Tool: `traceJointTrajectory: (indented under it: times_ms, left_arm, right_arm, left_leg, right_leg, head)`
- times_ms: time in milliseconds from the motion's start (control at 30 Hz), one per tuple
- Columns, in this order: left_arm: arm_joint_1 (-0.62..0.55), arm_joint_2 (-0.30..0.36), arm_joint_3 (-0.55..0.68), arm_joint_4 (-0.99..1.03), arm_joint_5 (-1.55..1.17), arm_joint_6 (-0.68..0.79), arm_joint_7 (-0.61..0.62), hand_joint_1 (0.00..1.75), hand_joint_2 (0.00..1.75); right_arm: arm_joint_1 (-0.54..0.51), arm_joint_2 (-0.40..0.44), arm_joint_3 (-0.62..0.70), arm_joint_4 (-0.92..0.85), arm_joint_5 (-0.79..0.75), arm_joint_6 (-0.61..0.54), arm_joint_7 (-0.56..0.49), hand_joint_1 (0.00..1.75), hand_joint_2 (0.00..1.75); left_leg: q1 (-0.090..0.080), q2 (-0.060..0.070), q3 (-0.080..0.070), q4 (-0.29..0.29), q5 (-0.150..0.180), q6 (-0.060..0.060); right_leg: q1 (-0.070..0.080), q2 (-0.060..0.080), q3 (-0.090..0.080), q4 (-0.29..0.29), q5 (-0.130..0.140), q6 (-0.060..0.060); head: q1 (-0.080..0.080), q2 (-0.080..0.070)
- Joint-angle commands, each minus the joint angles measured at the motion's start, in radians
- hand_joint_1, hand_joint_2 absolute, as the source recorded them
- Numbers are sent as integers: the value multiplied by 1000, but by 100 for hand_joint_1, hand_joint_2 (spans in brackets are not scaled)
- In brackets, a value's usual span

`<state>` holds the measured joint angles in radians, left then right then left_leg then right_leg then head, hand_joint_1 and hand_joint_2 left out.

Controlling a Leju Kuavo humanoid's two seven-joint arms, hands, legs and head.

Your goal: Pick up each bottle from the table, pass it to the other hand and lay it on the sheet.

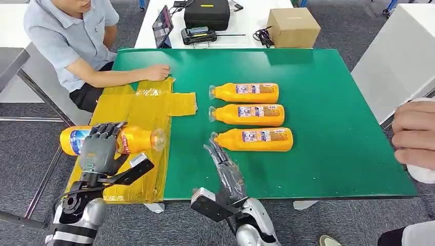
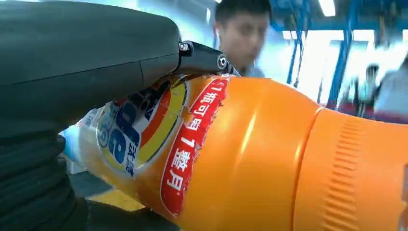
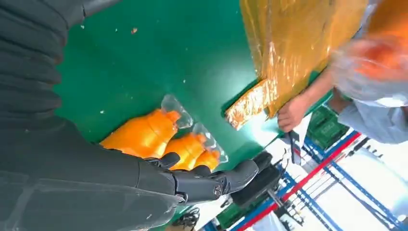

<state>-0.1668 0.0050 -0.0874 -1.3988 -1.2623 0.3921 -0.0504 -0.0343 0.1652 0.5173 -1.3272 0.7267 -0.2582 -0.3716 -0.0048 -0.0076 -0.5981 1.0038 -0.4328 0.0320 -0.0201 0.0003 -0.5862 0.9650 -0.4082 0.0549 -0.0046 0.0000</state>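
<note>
The left hand (image 1: pixel 100 148) wraps its fingers around an orange bottle (image 1: pixel 134 139) over the yellow sheet (image 1: pixel 149 110) at the surface's left. The right hand (image 1: pixel 225 171) hovers, fingers spread, holding nothing. The smooth, full-looking plastic likely slips; the labelled middle grips best.

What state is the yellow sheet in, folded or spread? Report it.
Spread, mostly: the yellow sheet lies opened out over the green table's left edge, wrinkled, one flap reaching toward the bottles; a person's hand rests on its far corner.

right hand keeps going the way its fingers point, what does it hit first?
Probably the nearest bottle: the right hand is open, fingers aimed at its capped end on the green table. Hand height above the table is unclear.
</note>
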Motion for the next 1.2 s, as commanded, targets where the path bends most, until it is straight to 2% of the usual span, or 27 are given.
traceJointTrajectory:
  times_ms: [33,167,500,867,900,933,1000,1200]
  left_arm:
    - [-186,102,-90,455,-27,-75,-13,175,175]
    - [-179,86,-64,514,58,-82,-85,175,175]
    - [-214,67,-107,621,19,-37,-90,175,175]
    - [-216,26,-96,612,62,-61,-87,173,175]
    - [-219,25,-105,612,52,-61,-72,72,175]
    - [-222,21,-107,616,48,-68,-59,7,175]
    - [-232,15,-115,630,33,-85,-36,0,175]
    - [-259,-11,-111,690,37,-146,12,0,175]
  right_arm:
    - [-42,-25,55,17,-36,39,-22,0,175]
    - [-42,-28,66,18,-52,40,-31,0,175]
    - [-49,-33,79,17,-65,41,-43,0,175]
    - [-42,-33,77,11,-66,43,-43,0,175]
    - [-39,-32,77,10,-66,44,-43,0,175]
    - [-38,-32,76,10,-67,45,-43,0,175]
    - [-36,-31,73,11,-67,45,-41,0,175]
    - [-35,-26,56,24,-71,51,-32,0,175]
  left_leg:
    - [1,-1,4,-1,0,-2]
    - [2,0,5,0,-1,-3]
    - [1,0,4,-1,0,-2]
    - [0,-1,5,-1,2,-2]
    - [1,-2,6,0,1,-3]
    - [1,-1,6,0,1,-3]
    - [1,-2,6,-1,2,-2]
    - [1,-3,8,-1,1,-3]
  right_leg:
    - [1,-2,5,-1,-1,-3]
    - [2,0,5,0,-2,-3]
    - [1,0,4,0,-1,-3]
    - [0,-1,5,1,0,-2]
    - [1,-1,7,1,-1,-2]
    - [1,-1,6,1,0,-2]
    - [0,-1,6,1,0,-1]
    - [1,-3,9,0,-1,-2]
  head:
    - [0,0]
    - [0,0]
    - [0,0]
    - [0,0]
    - [0,0]
    - [0,0]
    - [0,0]
    - [0,0]
